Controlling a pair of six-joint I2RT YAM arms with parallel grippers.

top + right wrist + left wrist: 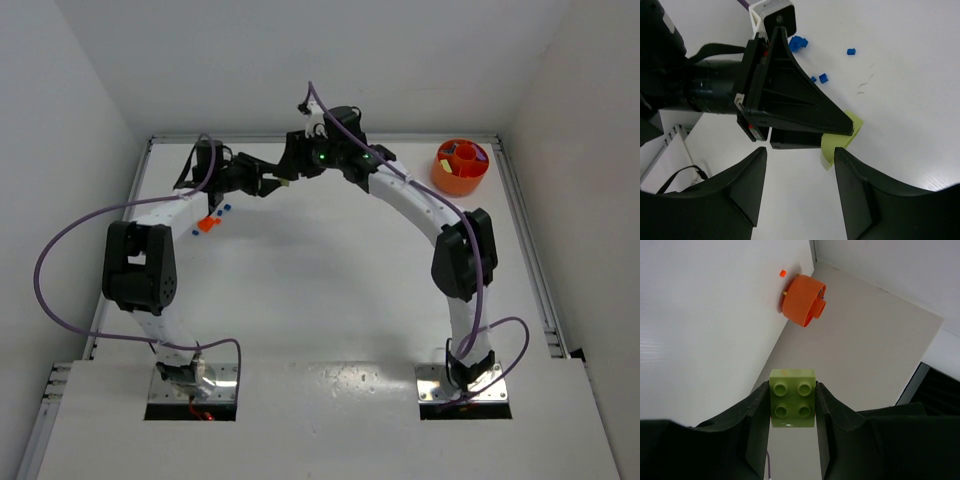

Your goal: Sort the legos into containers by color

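Observation:
My left gripper [792,392] is shut on a yellow-green lego [792,399] with four studs, held above the table. In the top view the left gripper [268,186] points right, tip to tip with my right gripper [290,167] at the back middle. The right gripper [800,152] is open and empty, its jaws wide apart just in front of the left gripper [790,100] and its yellow-green lego [840,141]. The orange bowl [460,166] stands at the back right with legos inside; it also shows in the left wrist view [802,300].
An orange-red lego [207,224] and small blue legos [222,209] lie on the table at the back left; the blue legos [798,43] also show in the right wrist view. A tiny orange piece [782,273] lies beside the bowl. White walls close the table's sides.

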